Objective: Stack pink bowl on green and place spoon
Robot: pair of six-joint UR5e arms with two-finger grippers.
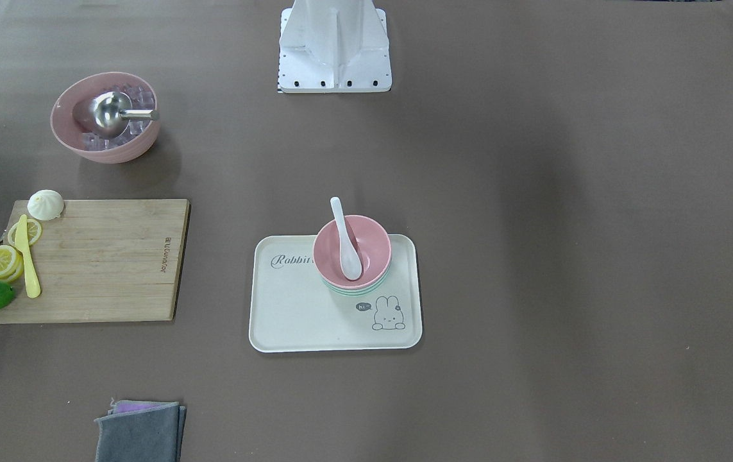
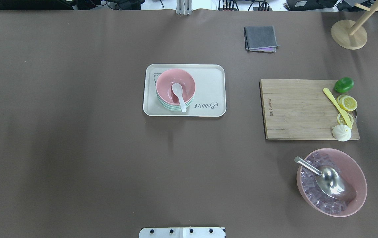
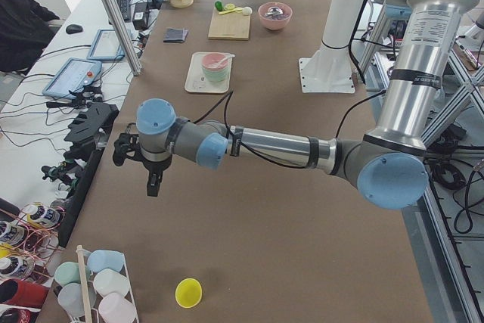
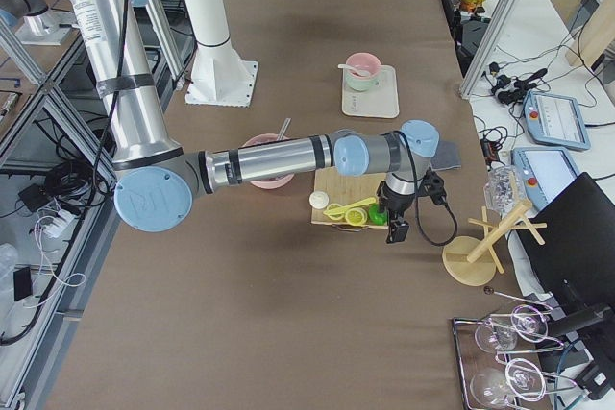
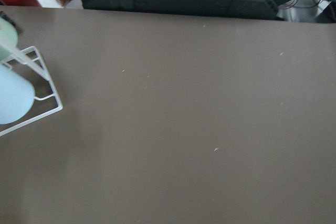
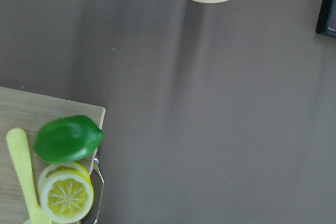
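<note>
The small pink bowl (image 1: 372, 247) sits nested on top of the mint-green bowls (image 1: 356, 290) on a cream tray (image 1: 295, 308) at mid-table. The white spoon (image 1: 345, 240) lies in the pink bowl, its handle resting over the rim toward the robot's base. The stack also shows in the overhead view (image 2: 165, 82). My left gripper (image 3: 153, 183) hangs over bare table far from the tray, near the table's left end. My right gripper (image 4: 396, 230) hangs just past the cutting board's lime corner. I cannot tell whether either gripper is open or shut. Neither holds anything visible.
A wooden cutting board (image 2: 294, 109) carries a lime, lemon slices, a yellow knife and a bun. A larger pink bowl (image 2: 357, 172) holds ice cubes and a steel scoop. A grey cloth (image 2: 261, 38), a wooden stand (image 2: 349, 34) and a cup rack (image 3: 91, 285) stand at the edges.
</note>
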